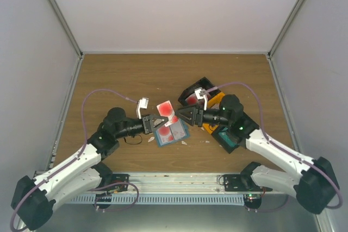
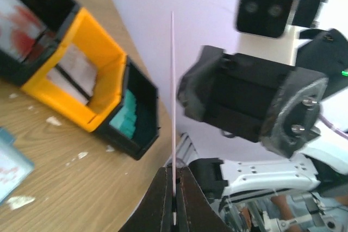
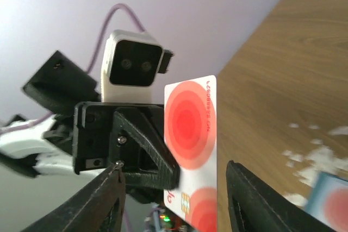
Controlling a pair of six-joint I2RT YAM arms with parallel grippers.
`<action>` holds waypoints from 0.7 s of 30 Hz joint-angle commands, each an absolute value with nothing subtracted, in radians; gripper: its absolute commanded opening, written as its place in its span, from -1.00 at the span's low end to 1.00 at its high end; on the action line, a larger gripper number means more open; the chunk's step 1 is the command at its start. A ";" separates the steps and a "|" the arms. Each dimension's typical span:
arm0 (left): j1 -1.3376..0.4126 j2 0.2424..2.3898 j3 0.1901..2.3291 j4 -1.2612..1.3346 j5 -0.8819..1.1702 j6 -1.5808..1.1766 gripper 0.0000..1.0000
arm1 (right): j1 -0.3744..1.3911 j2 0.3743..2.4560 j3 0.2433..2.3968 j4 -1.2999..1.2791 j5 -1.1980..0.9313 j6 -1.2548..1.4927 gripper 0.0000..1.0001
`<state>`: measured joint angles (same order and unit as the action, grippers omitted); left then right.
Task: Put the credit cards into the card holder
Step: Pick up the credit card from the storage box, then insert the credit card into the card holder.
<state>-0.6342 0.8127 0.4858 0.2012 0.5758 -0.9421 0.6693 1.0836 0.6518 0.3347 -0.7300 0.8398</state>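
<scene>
Meanwhile, the left gripper (image 1: 159, 119) pinches a red-and-white credit card (image 3: 190, 134), the right gripper (image 1: 181, 114) spread wide facing it.

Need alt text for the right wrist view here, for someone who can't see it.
A red-and-white credit card, held by the left gripper, faces the camera in the gap between the open fingers of the right gripper. To the right, the wooden table carries white scraps and a corner of the blue card holder.
</scene>
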 commanded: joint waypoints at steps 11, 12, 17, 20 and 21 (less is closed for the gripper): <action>-0.635 1.057 0.287 0.275 0.431 -1.005 -1.00 | 0.767 1.255 0.693 -0.305 -0.020 0.586 0.11; -0.635 1.080 0.272 0.310 0.428 -1.015 -1.00 | 0.773 1.289 0.703 -0.306 -0.015 0.573 0.12; -0.638 1.158 0.249 0.453 0.407 -1.037 -1.00 | 0.787 1.405 0.750 -0.328 0.036 0.544 0.14; -0.640 1.192 0.251 0.487 0.387 -1.038 -1.00 | 0.787 1.440 0.760 -0.314 0.028 0.540 0.14; -0.640 1.205 0.252 0.497 0.384 -1.038 -1.00 | 0.787 1.450 0.762 -0.306 0.024 0.539 0.14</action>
<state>-0.6342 1.1709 0.2516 0.3313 0.4252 -1.0264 0.7757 1.4197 0.7273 -0.3035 -0.0216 0.5709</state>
